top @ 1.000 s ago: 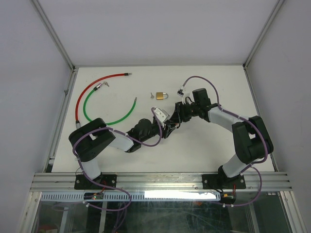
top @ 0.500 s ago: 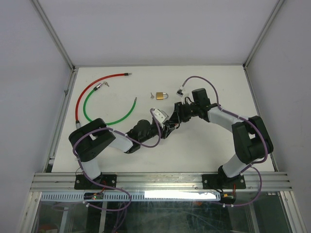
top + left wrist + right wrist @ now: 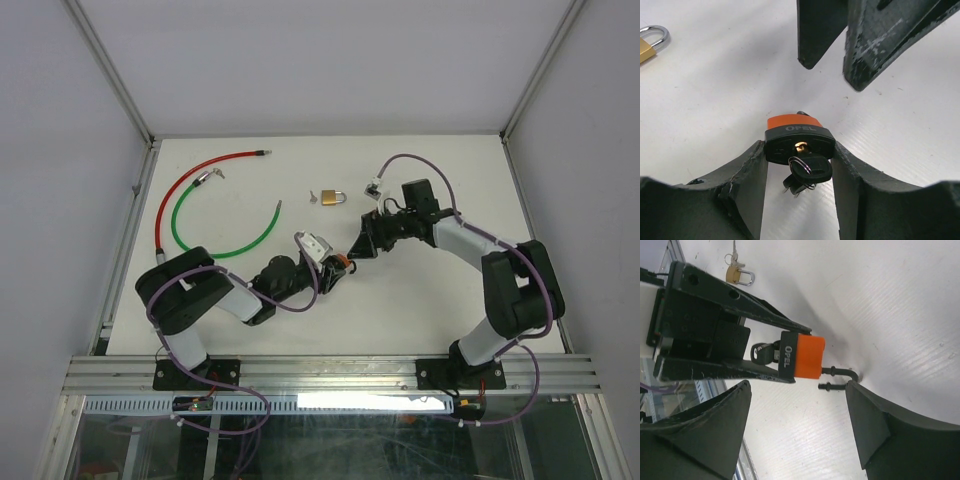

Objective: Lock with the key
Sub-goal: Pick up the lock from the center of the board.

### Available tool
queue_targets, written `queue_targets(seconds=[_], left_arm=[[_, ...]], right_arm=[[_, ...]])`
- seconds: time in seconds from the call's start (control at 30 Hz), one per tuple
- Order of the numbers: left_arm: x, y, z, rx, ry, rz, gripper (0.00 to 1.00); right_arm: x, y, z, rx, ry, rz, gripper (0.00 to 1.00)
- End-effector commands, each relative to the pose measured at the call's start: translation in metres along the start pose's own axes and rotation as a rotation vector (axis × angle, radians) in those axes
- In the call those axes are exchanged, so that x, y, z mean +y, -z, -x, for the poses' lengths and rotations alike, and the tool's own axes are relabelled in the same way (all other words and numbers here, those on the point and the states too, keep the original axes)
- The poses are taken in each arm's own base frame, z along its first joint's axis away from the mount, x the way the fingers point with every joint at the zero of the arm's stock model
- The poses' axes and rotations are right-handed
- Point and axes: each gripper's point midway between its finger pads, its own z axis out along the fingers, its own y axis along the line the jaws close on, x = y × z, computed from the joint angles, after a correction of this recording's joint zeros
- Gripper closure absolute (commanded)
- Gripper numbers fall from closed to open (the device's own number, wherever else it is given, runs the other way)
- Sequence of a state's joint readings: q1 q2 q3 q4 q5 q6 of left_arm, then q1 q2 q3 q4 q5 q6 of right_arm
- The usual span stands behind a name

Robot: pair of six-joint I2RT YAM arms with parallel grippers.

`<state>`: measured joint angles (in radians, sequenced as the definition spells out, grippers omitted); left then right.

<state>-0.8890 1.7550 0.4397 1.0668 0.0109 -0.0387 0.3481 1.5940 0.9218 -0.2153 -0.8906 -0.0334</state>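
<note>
Padlock [image 3: 799, 139] pinched in left gripper [image 3: 799, 146] at mid-worktop, key [image 3: 809, 172] sitting in its base. Right gripper [image 3: 797, 385] spread wide around the shackle [image 3: 841, 378] end, gripping nothing.

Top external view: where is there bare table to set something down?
Bare: the far right corner of the table beyond the right arm; the near strip between arm bases. Crowded: centre, around left gripper, right gripper, orange padlock, brass padlock; far left, with red cable, green cable.
</note>
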Motion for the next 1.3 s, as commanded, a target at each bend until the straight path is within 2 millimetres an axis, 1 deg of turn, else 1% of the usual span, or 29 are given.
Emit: queue_targets(seconds=[0.0,0.07,0.17,0.2,0.23,0.27,0.33,0.47,0.57,0.63,0.73,0.77,0.8,0.83,0.97,1.17,1.27], left_arm=[[-0.011,0.011,0.067,-0.246,-0.006,-0.060,0.77],[-0.014,0.018,0.071,-0.276,-0.001,-0.079,0.77],[-0.022,0.031,0.085,-0.341,0.000,-0.133,0.78],[-0.025,0.035,0.088,-0.357,-0.004,-0.155,0.78],[-0.030,0.039,0.091,-0.371,-0.012,-0.185,0.78],[-0.034,0.044,0.094,-0.382,-0.021,-0.213,0.78],[-0.041,0.052,0.099,-0.402,-0.042,-0.262,0.78],[-0.046,0.069,0.109,-0.432,-0.087,-0.327,0.79],[-0.050,0.079,0.116,-0.450,-0.115,-0.382,0.79],[-0.055,0.084,0.119,-0.455,-0.128,-0.425,0.79],[-0.058,0.087,0.125,-0.463,-0.130,-0.454,0.79],[-0.059,0.087,0.127,-0.467,-0.128,-0.461,0.79],[-0.060,0.092,0.137,-0.498,-0.137,-0.467,0.79],[-0.061,0.094,0.142,-0.510,-0.138,-0.472,0.79],[-0.063,0.099,0.152,-0.545,-0.130,-0.493,0.79],[-0.067,0.106,0.162,-0.582,-0.119,-0.516,0.79],[-0.065,0.107,0.167,-0.596,-0.116,-0.501,0.79]], right_arm=[[0.028,0.027,0.030,-0.071,0.214,0.094,0.21],[0.033,0.034,0.030,-0.085,0.260,0.114,0.20],[0.045,0.041,0.029,-0.114,0.337,0.162,0.18],[0.049,0.044,0.028,-0.127,0.365,0.182,0.15],[0.054,0.047,0.029,-0.144,0.388,0.199,0.06],[0.060,0.050,0.029,-0.163,0.411,0.228,0.01],[0.071,0.058,0.026,-0.206,0.462,0.289,0.00],[0.089,0.069,0.016,-0.256,0.580,0.359,0.00],[0.099,0.072,0.011,-0.259,0.592,0.404,0.01],[0.102,0.073,0.011,-0.253,0.573,0.425,0.03],[0.105,0.068,0.009,-0.236,0.557,0.437,0.08],[0.106,0.065,0.007,-0.227,0.551,0.445,0.11],[0.108,0.063,0.006,-0.220,0.545,0.453,0.15],[0.108,0.061,0.005,-0.213,0.539,0.459,0.20],[0.107,0.055,0.004,-0.194,0.509,0.464,0.30],[0.110,0.050,0.003,-0.182,0.469,0.480,0.37],[0.116,0.051,0.002,-0.179,0.474,0.501,0.44]])
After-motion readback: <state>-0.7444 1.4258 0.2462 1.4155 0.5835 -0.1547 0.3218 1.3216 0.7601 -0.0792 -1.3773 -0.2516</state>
